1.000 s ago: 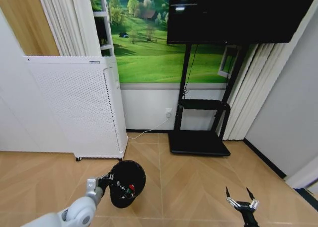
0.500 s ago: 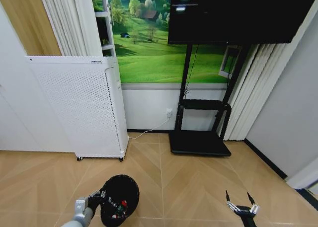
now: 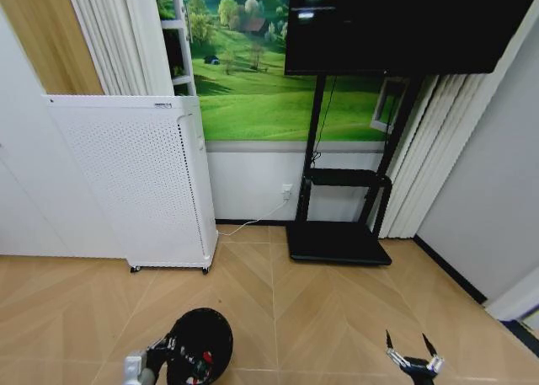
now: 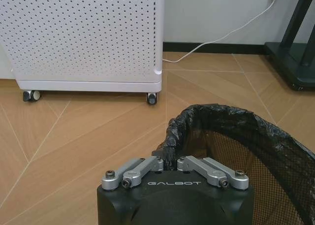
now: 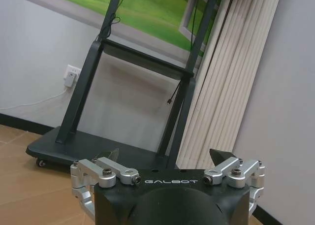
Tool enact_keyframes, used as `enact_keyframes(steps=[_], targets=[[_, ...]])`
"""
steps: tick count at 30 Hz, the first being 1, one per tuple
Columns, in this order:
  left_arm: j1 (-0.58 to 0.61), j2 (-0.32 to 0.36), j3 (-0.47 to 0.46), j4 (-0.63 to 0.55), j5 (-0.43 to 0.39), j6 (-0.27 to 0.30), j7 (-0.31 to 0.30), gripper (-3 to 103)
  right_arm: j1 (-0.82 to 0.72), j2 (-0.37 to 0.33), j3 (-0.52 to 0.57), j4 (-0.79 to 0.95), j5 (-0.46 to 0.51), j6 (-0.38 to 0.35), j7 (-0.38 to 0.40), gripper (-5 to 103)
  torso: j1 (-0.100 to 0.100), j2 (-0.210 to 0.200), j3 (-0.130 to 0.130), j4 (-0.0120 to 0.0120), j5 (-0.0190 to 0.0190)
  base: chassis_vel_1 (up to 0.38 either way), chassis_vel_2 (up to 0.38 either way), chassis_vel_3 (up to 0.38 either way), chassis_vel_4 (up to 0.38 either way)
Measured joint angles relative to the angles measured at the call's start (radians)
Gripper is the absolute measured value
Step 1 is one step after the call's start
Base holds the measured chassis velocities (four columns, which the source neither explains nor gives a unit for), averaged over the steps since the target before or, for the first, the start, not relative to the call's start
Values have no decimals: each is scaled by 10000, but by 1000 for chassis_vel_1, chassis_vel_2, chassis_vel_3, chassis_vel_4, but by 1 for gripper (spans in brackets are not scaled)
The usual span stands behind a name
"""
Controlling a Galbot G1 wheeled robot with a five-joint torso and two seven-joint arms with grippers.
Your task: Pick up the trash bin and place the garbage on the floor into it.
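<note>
my head view cuts off the bin (image 3: pixel 200 357) and both arms at its lower edge; small red bits inside it are too small to identify.

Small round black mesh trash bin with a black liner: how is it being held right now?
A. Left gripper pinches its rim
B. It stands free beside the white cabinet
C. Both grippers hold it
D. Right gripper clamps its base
A: the left gripper is closed on the liner-covered rim of the small round black mesh trash bin, while the right gripper hangs open and empty.
</note>
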Motion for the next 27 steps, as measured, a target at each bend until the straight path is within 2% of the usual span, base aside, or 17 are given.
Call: enact_keyframes(steps=[22,24,25,27], targets=[[138,102,-90,480,216,51,-128,4,269,256,-266,-865,-181,19,158,100,0,0,0,2,0,0,0,0,0],[118,70,-72,560,261,47,-143,15,289,278,-286,-886,-178,21,196,100,0,0,0,2,4,0,0,0,0],[118,70,-72,560,261,47,-143,15,289,278,-286,-886,-178,21,196,100,0,0,0,2,4,0,0,0,0],[115,44,-58,581,262,47,-148,24,307,277,-302,-986,-170,22,240,100,0,0,0,3,-1,0,0,0,0]])
